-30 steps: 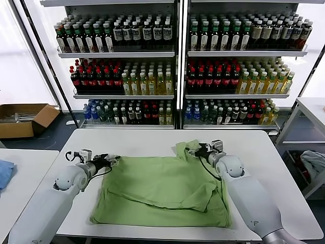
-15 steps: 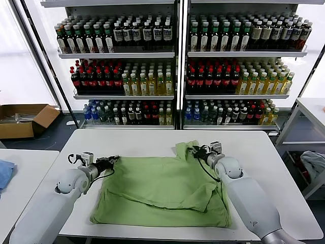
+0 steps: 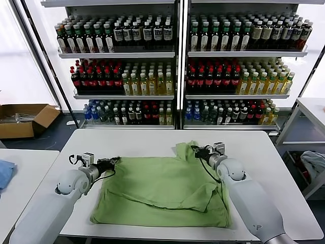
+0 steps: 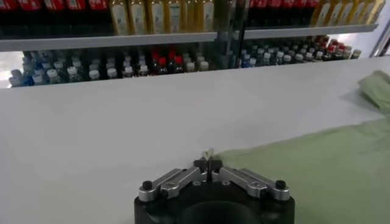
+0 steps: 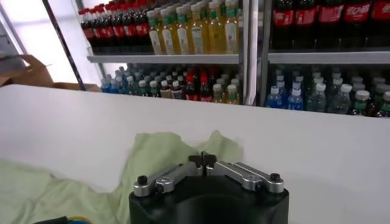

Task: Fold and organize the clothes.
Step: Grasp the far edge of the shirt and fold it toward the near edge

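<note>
The light green polo shirt [image 3: 162,188] lies spread on the white table [image 3: 147,138], its front face down or folded under; no logo or buttons show. My left gripper [image 3: 114,161] is shut on the shirt's far left corner; in the left wrist view [image 4: 208,161] a small tip of cloth pokes out past the closed jaws, and the shirt [image 4: 317,164] stretches away from them. My right gripper [image 3: 196,150] is shut at the shirt's far right corner, where the cloth bunches up. In the right wrist view [image 5: 204,159] the jaws are closed with the shirt [image 5: 164,152] right at them.
Shelves of bottles [image 3: 177,66] stand behind the table. A cardboard box [image 3: 20,119] lies on the floor at far left. A blue cloth [image 3: 4,173] lies on the left side table. A grey-white cloth [image 3: 312,162] lies low at the right.
Both grippers have shifted slightly to the right, and closed on the shirt's far corners. The shirt's far edge has stayed where it was.
</note>
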{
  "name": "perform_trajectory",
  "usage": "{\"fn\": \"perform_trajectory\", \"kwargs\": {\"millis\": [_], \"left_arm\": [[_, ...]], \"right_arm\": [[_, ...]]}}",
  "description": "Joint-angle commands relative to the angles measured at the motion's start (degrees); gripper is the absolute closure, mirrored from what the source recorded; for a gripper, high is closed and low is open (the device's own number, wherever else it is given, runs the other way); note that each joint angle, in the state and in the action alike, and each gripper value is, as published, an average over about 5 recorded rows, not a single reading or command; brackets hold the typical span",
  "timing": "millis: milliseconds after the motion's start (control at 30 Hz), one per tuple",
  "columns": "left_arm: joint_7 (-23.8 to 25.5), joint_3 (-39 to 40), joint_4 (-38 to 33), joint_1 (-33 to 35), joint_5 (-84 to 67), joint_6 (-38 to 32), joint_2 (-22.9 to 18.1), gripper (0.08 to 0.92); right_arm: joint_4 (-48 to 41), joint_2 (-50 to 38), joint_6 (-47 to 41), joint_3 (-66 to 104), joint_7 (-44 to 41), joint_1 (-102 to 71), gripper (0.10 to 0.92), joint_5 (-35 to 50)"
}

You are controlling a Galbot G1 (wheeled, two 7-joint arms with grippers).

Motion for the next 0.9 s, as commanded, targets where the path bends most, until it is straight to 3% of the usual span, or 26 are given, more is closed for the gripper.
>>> {"fn": "perform_trajectory", "kwargs": {"millis": [33,567,900], "left_arm": [[-0.72,-1.25,-3.30,1.12,-0.18,-0.44,0.60,0.914],[-4.29,-10.39,-15.12,9.76,-4.38,-1.41,2.60,0.914],[-5.96,-17.17,-25.70,20.76,-4.60,-1.14,4.39,0.914]], "right_arm": [[7.23,-1.06,-0.13,1.51,0.88,-3.15,0.919,2.59],[26.19,-4.44,-0.56,11.20,3.71,-19.15,0.919,5.75],[39.08,-6.05,-0.58,16.01,5.22,-31.30,0.919,5.97]]}}
